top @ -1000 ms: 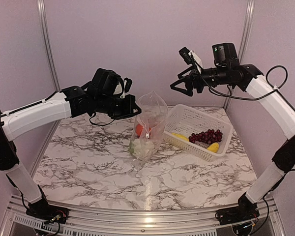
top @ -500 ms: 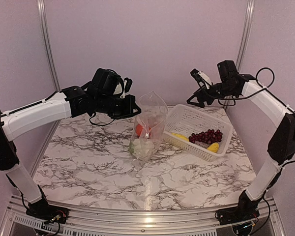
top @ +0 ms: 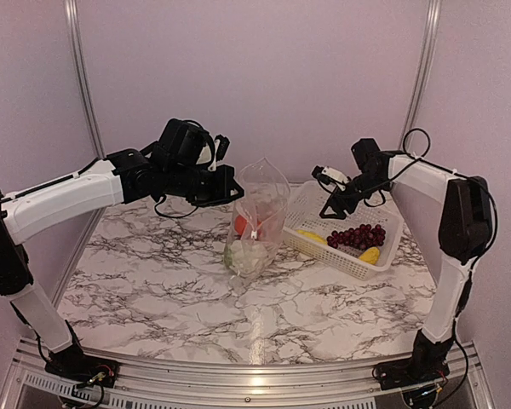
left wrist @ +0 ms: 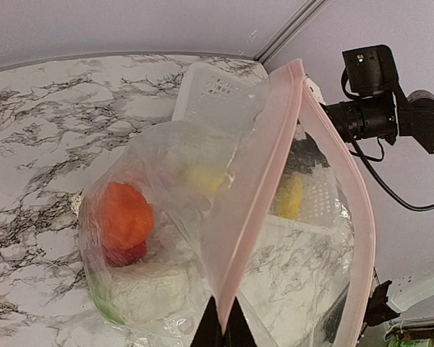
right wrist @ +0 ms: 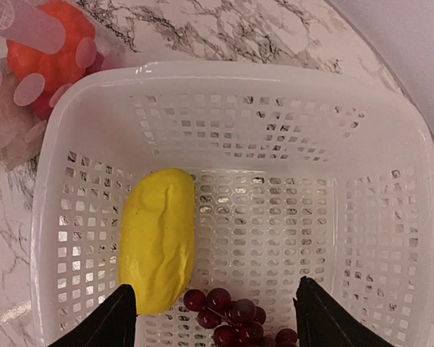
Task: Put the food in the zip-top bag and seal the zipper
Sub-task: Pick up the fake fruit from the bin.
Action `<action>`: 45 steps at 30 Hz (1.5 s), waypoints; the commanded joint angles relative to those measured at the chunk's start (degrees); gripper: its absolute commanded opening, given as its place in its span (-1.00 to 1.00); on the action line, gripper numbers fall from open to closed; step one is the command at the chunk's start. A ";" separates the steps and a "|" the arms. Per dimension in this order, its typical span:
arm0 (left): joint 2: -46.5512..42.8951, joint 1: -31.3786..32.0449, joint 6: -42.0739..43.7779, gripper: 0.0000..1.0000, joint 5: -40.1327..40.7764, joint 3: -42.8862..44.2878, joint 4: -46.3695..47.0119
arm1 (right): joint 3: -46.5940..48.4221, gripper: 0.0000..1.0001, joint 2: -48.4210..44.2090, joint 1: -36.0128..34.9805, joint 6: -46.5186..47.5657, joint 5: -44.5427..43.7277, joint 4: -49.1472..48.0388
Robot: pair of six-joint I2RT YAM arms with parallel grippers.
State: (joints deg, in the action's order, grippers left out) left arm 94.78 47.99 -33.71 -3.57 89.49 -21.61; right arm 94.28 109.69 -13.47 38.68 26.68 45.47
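The clear zip-top bag (top: 260, 217) stands upright at the table's middle, with an orange piece (top: 241, 224), something red under it and a white cauliflower (top: 249, 254) inside. My left gripper (top: 230, 189) is shut on the bag's pink-edged mouth (left wrist: 257, 195), holding it up and open. My right gripper (top: 332, 203) is open and empty, hovering over the white basket (top: 383, 256). In the right wrist view, a yellow piece (right wrist: 158, 238) and dark purple grapes (right wrist: 235, 318) lie in the basket just below my open fingers (right wrist: 108, 325). Another yellow piece (top: 370, 255) lies at the basket's near end.
The white perforated basket (right wrist: 231, 79) sits right of the bag, nearly touching it. Metal frame posts (top: 81, 94) stand at the back corners by the purple walls. The marble tabletop (top: 153, 290) stretches in front.
My right arm has swung down and toward the front, from high above the basket's back to low over it. The left arm and bag have not moved.
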 commanded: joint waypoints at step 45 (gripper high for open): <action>-3.16 -0.09 0.14 -1.00 0.06 -2.87 -0.93 | 3.79 -0.02 11.75 -0.97 0.19 9.79 3.63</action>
State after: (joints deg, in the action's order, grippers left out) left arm 93.49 48.01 -34.04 -3.01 86.91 -22.04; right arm 99.11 127.22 -16.19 41.67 37.47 51.11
